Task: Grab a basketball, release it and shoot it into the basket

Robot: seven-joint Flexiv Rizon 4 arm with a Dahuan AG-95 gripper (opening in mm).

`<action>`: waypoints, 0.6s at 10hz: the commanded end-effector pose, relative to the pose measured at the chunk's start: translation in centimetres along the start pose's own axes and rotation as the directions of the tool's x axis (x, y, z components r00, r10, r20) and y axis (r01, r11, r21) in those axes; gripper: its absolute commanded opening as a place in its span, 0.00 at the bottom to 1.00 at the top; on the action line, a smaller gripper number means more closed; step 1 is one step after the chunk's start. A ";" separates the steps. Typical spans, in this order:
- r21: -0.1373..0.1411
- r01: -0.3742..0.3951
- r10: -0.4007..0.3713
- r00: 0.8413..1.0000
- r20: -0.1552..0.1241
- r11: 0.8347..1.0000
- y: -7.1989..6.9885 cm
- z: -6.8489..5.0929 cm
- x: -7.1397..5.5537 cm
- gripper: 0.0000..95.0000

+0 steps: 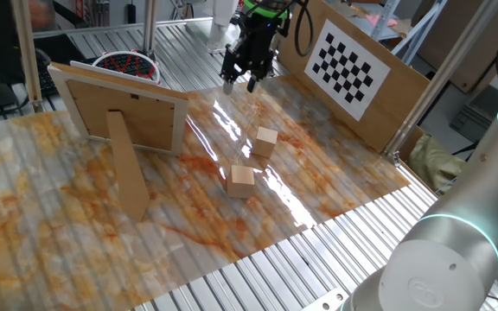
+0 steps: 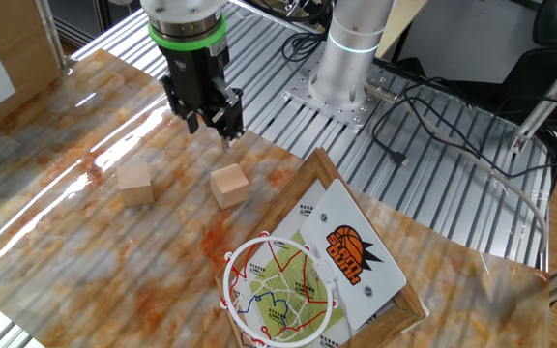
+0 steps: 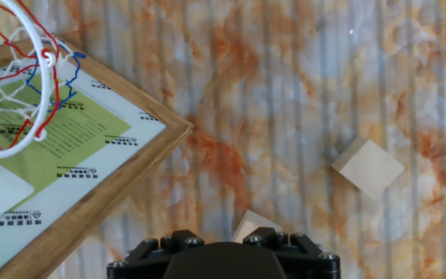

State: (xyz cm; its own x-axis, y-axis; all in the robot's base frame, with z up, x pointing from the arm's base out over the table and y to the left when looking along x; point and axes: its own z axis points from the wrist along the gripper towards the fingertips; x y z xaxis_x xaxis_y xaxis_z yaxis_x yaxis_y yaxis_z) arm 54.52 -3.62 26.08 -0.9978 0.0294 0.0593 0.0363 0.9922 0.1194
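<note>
In one fixed view the gripper (image 1: 239, 84) hangs above the marbled worktop (image 1: 335, 186) with two wooden cubes (image 1: 265, 141) ahead of its jaws, and the basketball shows nowhere; the jaws are open. In the other fixed view the basket (image 2: 280, 288) lies well in front of the jaws, over a framed board (image 2: 399, 307) on the marbled worktop. The hand view shows the cubes but no ball.
</note>
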 end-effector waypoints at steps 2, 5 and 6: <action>0.020 0.124 -0.124 0.992 -0.004 0.992 0.1 0.2 0.3 0.20; 0.025 0.135 -0.134 0.991 -0.016 0.991 0.1 0.4 0.5 0.20; 0.029 0.133 -0.133 0.991 -0.021 0.991 0.1 0.5 0.5 0.20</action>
State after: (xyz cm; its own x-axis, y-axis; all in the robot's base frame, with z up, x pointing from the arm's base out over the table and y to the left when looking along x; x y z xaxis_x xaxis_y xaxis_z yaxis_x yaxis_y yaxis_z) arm 53.81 -3.48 25.61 -0.9921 -0.1130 0.0553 -0.1075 0.9897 0.0946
